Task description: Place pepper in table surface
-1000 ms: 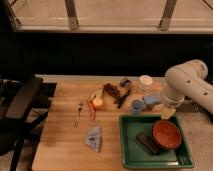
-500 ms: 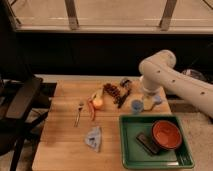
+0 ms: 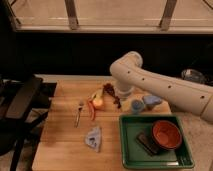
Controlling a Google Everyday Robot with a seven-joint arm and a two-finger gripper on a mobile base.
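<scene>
The pepper is slim and red-orange and lies on the wooden table surface, just left of and below a round yellow-red fruit. My white arm reaches in from the right and bends down over the back middle of the table. My gripper hangs at its end, just right of the fruit and a short way from the pepper, beside some dark reddish items. The gripper is not touching the pepper.
A fork lies left of the pepper. A crumpled blue cloth lies nearer the front. A pale blue cup and a crumpled blue item lie right of the gripper. A green tray at front right holds a red bowl and a dark block.
My arm has swung left from the table's right side, across the blue cup, to the back middle by the fruit. The pepper and the other objects have not moved.
</scene>
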